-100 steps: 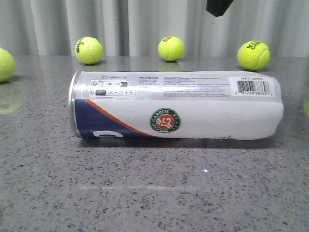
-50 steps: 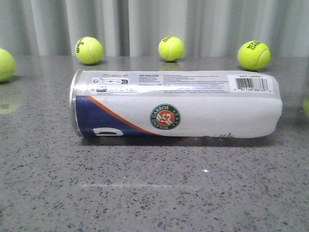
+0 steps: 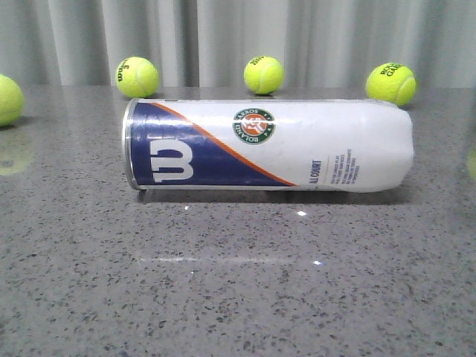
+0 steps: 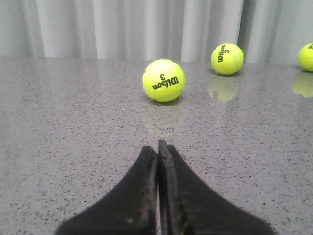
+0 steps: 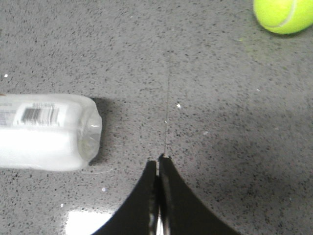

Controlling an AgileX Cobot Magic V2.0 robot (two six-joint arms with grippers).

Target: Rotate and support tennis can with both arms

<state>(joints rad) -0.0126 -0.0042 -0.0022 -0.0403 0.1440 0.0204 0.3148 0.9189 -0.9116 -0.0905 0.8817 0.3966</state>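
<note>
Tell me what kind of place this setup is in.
Probably an indoor test bench or lab rather than a court: a speckled grey stone-like tabletop, a plain pleated grey curtain as backdrop, and only staged props, a tennis can lying on its side with tennis balls spaced along the back.

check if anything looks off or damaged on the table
The tennis can lies on its side rather than upright, and its plastic end, away from the metal rim, looks crumpled and pinched instead of round. Tennis balls sit loose on the table. Neither gripper touches the can; both pairs of fingers are closed.
</note>
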